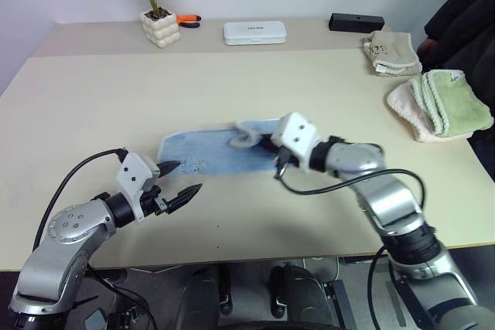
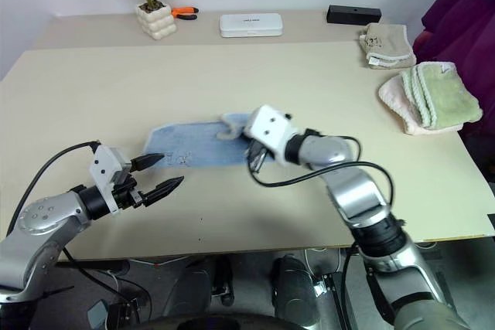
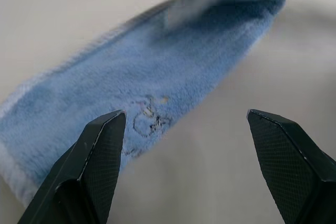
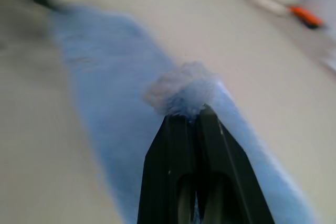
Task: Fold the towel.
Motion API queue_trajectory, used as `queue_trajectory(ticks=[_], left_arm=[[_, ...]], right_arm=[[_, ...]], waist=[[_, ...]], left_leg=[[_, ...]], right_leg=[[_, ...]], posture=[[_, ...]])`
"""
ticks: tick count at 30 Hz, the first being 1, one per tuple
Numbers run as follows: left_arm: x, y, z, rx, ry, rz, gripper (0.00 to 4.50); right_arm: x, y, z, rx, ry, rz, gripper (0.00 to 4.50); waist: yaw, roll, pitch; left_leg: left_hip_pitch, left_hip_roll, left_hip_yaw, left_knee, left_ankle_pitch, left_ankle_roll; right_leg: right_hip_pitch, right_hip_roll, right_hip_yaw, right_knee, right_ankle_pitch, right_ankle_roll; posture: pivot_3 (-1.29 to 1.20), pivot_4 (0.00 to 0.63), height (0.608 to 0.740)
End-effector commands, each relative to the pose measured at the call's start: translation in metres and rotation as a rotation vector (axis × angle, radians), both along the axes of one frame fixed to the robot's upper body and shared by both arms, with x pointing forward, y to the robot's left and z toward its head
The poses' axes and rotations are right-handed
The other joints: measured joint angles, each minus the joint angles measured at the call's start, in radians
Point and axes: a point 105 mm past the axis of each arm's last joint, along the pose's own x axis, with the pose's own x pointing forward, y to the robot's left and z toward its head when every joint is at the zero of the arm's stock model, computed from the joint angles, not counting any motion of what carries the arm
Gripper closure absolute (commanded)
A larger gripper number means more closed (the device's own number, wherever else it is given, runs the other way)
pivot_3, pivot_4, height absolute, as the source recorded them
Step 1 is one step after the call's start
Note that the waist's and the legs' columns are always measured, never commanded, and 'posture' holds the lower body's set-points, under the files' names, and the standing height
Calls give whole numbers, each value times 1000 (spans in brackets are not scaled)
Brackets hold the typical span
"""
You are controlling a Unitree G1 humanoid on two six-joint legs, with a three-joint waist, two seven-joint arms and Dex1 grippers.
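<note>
Light blue towel point(image 1: 203, 152) is lying as a long strip on the beige tabletop point(image 1: 255, 83), its right end bunching up off the surface. Right gripper point(image 4: 190, 109) is pinching that raised end, fingers point(image 4: 173, 150) pressing together on the cloth. Left gripper point(image 1: 182, 179) is hovering at the towel's 7 o'clock corner, beside the dark embroidered mark point(image 3: 149, 121), fingers point(image 3: 100, 150) standing apart, holding nothing. Folded beige cloth point(image 1: 392, 53) and pink-and-green towels point(image 1: 441, 104) are sitting at 2 o'clock, well apart.
</note>
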Motion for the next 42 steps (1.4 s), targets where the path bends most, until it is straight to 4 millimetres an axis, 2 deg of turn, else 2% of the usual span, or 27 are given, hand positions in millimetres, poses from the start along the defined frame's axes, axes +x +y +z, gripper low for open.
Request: queue_trajectory(ticks=[1,5,8,9,11,18,20,21,22,24,28,29,32,36,39,41,42], left_arm=[[-3,-6,7,0,-36,-19,717],[-6,-4,7,2,-37,-4,717],[-7,-3,6,3,-35,4,717],[-8,-2,6,4,-34,6,717],[-8,-2,5,4,-34,9,717],[-8,3,5,8,-31,25,717],[-9,7,5,5,-25,41,717],[-10,8,4,4,-22,48,717],[-12,10,2,1,-12,55,717],[-15,10,0,-11,1,64,717],[-17,13,-3,-83,22,121,717],[-17,13,-5,-102,30,137,717],[-21,13,-8,-145,45,181,717],[-24,13,-13,-192,69,254,717],[-24,17,-17,-265,117,338,717],[-22,21,-24,-391,191,458,194],[-21,23,-27,-434,219,497,0]], right_arm=[[-4,16,-14,-106,-48,71,4466],[-2,14,-16,-101,-3,63,4466],[-8,7,-20,-127,52,102,4466],[-12,4,-18,-129,62,129,4223],[-15,-1,-12,-117,66,149,3713],[-25,-25,11,-107,33,195,284],[-22,-27,26,-43,38,187,378],[-18,-27,33,-5,41,174,585],[-10,-26,38,27,31,140,976],[4,-23,36,13,-14,89,2068],[26,-14,15,23,7,18,4139],[26,-11,8,19,29,29,4440],[22,-7,-23,-13,123,50,4440],[22,-11,-54,-83,163,25,4440],[34,-12,-26,28,99,-26,4440],[36,-13,9,116,29,5,3920],[35,-14,19,133,6,21,3551]], waist=[[3,0,0],[4,0,0],[3,0,0],[4,0,0],[4,0,0],[5,0,0],[3,0,0],[1,0,0],[-2,0,0],[-3,0,0],[3,-2,-1],[4,-2,-1],[4,-2,-1],[2,-2,-1],[1,-2,-1],[1,-2,-1],[1,-2,-1]], left_leg=[[0,0,0,0,0,0],[0,0,0,0,0,0],[0,0,0,0,0,0],[0,0,0,0,0,0],[0,0,0,0,0,0],[0,0,0,0,0,0],[0,0,0,0,0,0],[0,0,0,0,0,0],[0,0,0,0,0,0],[0,1,0,0,0,0],[0,1,0,0,0,0],[0,1,0,0,0,0],[-1,1,0,0,0,0],[0,1,0,0,0,0],[0,1,0,0,0,0],[0,1,0,0,0,0],[0,1,0,1,0,0]], right_leg=[[0,0,0,0,0,0],[0,0,0,0,0,0],[0,0,0,0,0,0],[0,0,0,0,0,0],[0,0,0,0,0,0],[0,0,0,-1,0,0],[0,0,0,-1,0,0],[0,0,0,-1,0,0],[0,0,0,0,0,0],[-1,0,0,0,0,0],[0,0,0,0,0,-1],[0,0,0,-1,0,-1],[0,0,0,-1,0,-1],[0,0,0,0,0,0],[1,0,0,0,0,0],[1,0,0,0,0,0],[1,0,0,0,0,0]], posture=[[0,150,740],[0,150,740],[0,150,740],[0,150,740],[0,150,740],[0,150,740],[0,150,740],[0,150,740],[0,150,740],[0,150,740],[0,150,740],[0,150,740],[0,150,740],[0,150,740],[0,150,740],[0,150,740],[0,150,740]])
